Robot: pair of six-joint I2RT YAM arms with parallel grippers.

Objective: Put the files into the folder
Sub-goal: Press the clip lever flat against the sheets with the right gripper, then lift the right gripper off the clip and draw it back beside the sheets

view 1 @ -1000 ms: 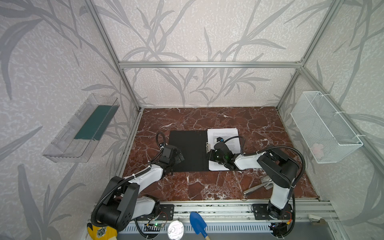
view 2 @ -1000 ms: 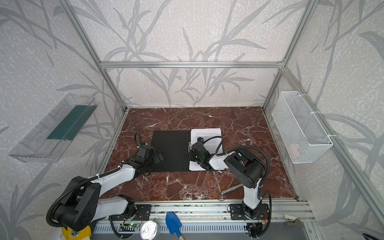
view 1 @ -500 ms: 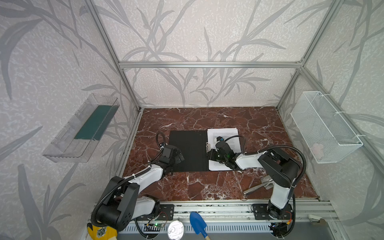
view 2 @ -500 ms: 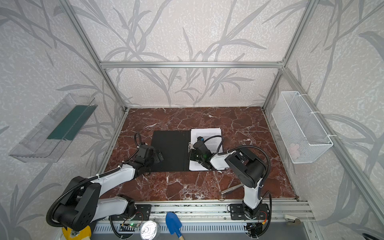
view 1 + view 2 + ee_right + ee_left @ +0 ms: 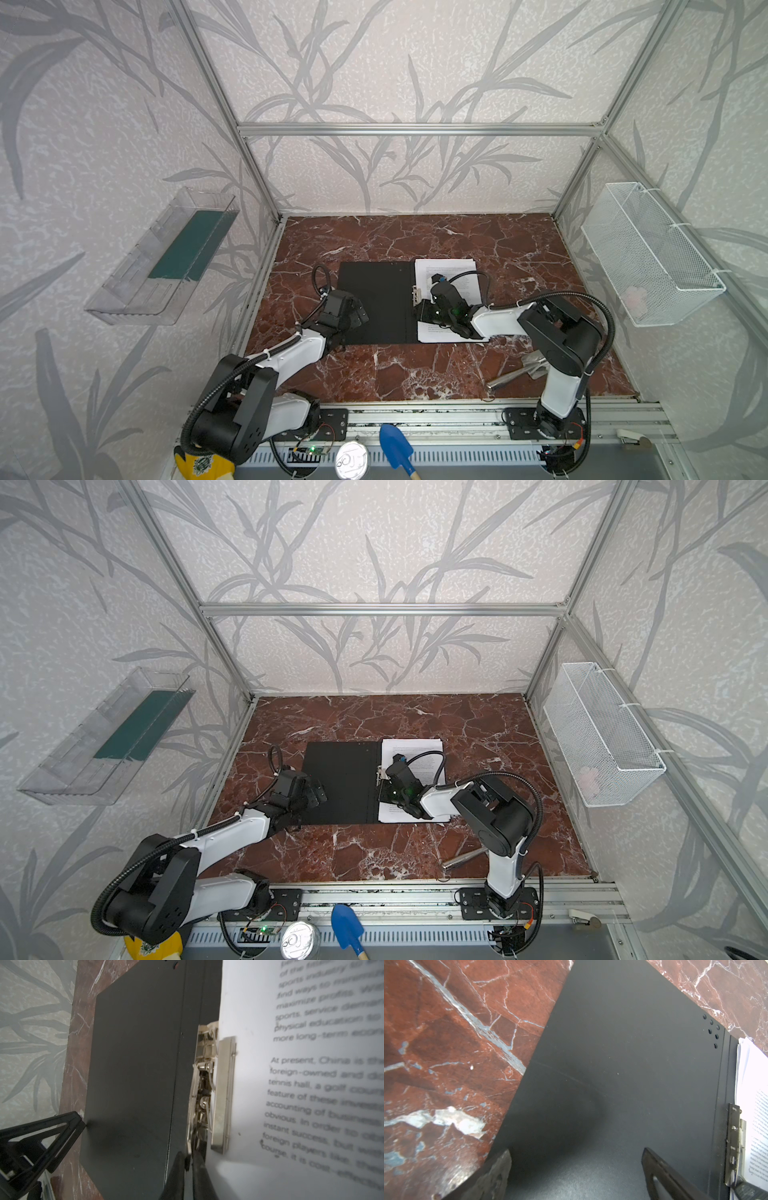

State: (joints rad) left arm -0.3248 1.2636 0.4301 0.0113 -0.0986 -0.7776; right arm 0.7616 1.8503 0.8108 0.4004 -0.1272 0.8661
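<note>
Counter behind the open folder lies free; silvery metal objects obstruct the front right, beside the right arm.

Red marble tabletop bears the open folder and a metal tool.

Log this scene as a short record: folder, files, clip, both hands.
folder: open flat on the table, black inside up
files: stacked on its right half
clip: metal bar lies on the top sheet by the spine
left hand: open, straddling the left flap's outer edge
right hand: fingers almost together at the clip's lever tip; grip unclear
</note>
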